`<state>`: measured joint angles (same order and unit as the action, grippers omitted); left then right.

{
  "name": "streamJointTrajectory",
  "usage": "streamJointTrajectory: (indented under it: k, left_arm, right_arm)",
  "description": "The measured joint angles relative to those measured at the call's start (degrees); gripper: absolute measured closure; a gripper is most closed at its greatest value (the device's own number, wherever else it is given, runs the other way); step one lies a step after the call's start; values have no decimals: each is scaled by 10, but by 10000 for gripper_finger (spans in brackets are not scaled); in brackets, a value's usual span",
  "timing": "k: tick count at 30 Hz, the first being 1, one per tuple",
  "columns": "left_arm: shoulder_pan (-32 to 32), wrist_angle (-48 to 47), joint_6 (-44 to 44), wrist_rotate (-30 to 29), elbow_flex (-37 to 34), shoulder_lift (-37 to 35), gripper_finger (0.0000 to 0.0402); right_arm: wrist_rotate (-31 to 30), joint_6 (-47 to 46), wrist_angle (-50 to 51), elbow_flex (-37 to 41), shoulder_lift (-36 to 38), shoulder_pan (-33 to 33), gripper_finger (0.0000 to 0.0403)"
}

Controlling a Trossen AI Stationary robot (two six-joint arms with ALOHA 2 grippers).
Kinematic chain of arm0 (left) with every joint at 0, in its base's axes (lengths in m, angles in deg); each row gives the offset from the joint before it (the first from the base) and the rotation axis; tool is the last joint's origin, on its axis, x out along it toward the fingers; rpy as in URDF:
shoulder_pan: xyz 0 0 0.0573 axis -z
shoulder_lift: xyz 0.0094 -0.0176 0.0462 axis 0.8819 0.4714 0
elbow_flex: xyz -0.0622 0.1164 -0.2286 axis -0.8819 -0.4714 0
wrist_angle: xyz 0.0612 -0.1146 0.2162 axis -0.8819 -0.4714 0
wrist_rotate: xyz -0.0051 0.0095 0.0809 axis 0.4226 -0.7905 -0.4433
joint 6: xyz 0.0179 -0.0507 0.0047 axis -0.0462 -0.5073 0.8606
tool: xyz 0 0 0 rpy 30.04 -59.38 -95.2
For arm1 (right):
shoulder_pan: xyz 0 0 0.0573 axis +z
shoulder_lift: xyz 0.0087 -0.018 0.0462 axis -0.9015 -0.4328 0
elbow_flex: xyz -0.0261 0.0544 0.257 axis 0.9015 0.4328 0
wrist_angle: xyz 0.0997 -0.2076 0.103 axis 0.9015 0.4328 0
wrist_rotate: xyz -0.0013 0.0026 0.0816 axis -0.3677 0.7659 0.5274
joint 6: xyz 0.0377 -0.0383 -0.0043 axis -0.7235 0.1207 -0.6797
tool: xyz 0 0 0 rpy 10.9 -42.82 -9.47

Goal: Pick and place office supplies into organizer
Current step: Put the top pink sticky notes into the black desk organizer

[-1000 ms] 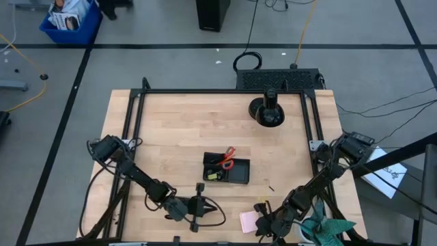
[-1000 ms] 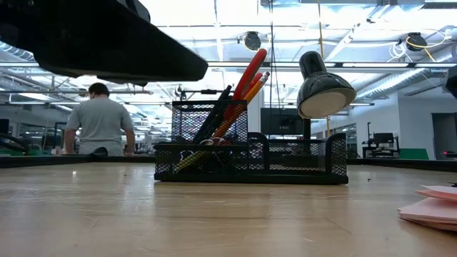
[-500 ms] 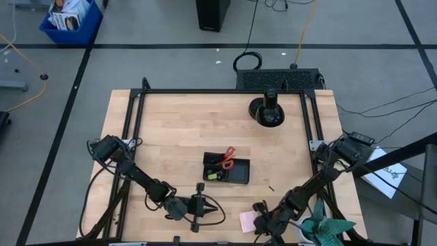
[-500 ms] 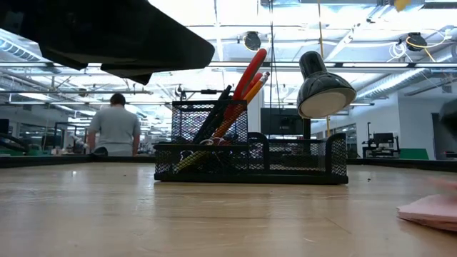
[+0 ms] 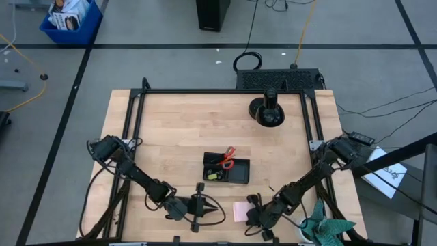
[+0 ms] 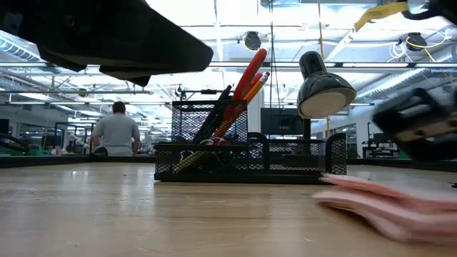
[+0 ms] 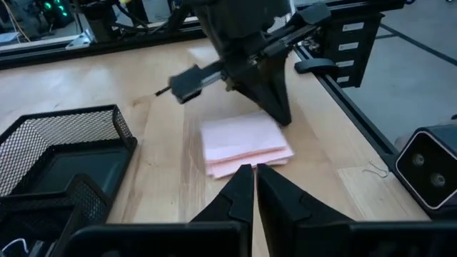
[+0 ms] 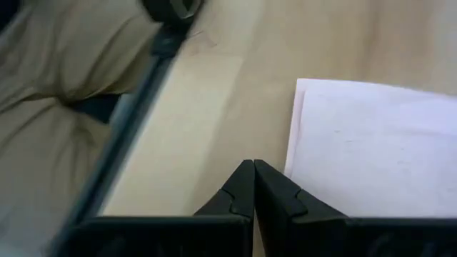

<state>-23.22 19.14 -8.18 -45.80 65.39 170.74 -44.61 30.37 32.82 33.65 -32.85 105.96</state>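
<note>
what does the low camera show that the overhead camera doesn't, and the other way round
Only the low view shows a person standing in the room behind the table. Only the high view shows both arms whole, the left gripper waiting near the table's front edge, a blue bin on the floor and a teal cloth. Both show the organizer holding red-handled scissors, the lamp, and the pink sticky-note pad by the right gripper.

Four cameras, one worktop (image 5: 177,130)

Overhead looks straight down; low looks level across; both wrist cameras sit close, sharing the pink sticky-note pad (image 7: 244,145).
</note>
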Motion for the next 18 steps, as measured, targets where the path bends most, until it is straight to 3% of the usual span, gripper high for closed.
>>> streamJointTrajectory:
  k: [11,14,18]
  left_arm:
    - [2,-23,-15,15,0,0,376]
    - [5,-17,-18,15,0,0,376]
    - [5,10,-54,17,0,0,376]
  right_arm:
    - [-14,33,-38,-32,3,-8,403]
    - [-17,67,10,-75,4,3,403]
    - [-89,71,135,-118,4,17,403]
